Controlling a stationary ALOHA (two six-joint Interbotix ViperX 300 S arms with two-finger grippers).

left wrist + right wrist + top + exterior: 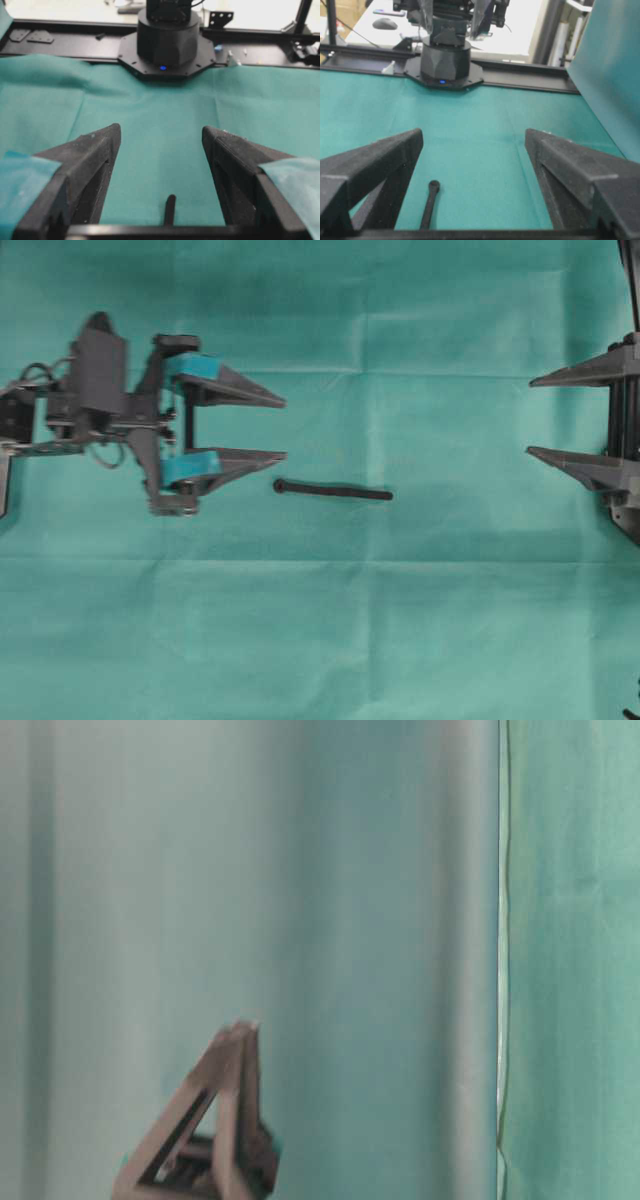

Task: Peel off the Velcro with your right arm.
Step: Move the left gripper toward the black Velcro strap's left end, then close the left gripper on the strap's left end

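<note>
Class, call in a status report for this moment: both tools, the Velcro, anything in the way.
Left tool open, beside Velcro. Right tool open, well clear. Velcro flat on cloth, untouched. Nothing in the way.

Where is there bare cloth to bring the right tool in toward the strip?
Bare green cloth runs between the thin black Velcro strip and the open, plain dark-grey right tool, with wide bare bands above and below the strip too. It is crowded only at the strip's rounded end, where the open, teal-padded left tool sits close.
</note>
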